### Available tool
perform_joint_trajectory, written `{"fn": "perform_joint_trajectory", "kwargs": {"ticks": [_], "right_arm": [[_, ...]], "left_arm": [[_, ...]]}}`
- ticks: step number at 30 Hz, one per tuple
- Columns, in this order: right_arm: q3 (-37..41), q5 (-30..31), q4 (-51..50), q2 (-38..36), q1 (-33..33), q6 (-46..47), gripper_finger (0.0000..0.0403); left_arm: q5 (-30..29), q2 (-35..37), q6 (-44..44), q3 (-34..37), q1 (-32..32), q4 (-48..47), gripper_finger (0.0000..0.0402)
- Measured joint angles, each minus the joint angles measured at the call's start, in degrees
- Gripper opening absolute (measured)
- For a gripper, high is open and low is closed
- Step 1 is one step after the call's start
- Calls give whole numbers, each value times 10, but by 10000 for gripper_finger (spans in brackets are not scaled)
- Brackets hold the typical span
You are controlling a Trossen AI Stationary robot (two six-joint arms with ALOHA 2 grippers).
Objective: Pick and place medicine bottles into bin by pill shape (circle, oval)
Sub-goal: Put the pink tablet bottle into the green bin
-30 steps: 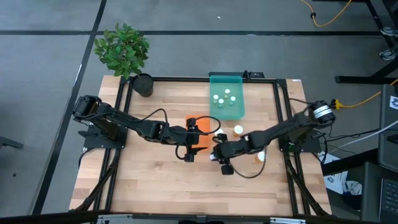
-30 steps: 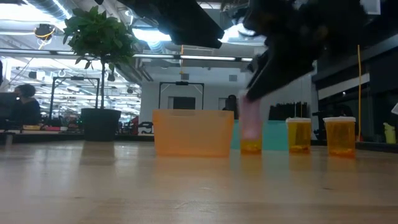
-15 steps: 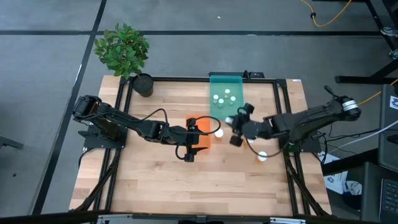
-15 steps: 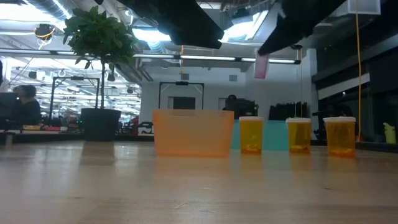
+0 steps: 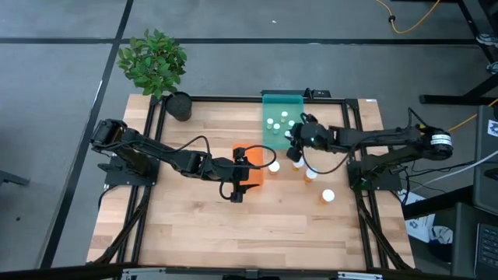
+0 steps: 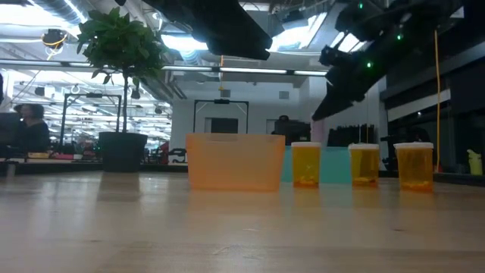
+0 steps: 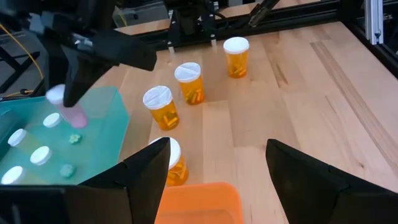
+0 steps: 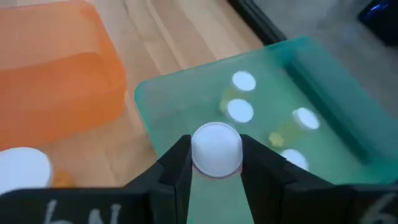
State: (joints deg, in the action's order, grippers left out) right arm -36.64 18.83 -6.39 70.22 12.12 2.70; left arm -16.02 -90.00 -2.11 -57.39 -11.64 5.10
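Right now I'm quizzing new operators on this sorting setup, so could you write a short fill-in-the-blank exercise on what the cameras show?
1. The right pincer is shut on a bottle with a ____ cap.
2. That bottle hangs over the ____ bin.
3. The left pincer is open near the ____ bin.
4. On the bare table stand ____ amber bottles.

Missing words: white; teal; orange; four

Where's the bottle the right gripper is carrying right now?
The bottle is clamped in the right gripper, held in the air at the near edge of the teal bin, with the orange bin to its left in the high view.
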Motion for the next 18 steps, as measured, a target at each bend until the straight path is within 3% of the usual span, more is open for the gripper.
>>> {"fn": "perform_joint_trajectory", "kwargs": {"ticks": [8,18], "right_arm": [[78,-52,84,3,67,-4,115],[99,-85,103,4,111,-17,116]], "left_arm": [[0,0,0,0,1,0,257],[0,0,0,0,1,0,257]]}}
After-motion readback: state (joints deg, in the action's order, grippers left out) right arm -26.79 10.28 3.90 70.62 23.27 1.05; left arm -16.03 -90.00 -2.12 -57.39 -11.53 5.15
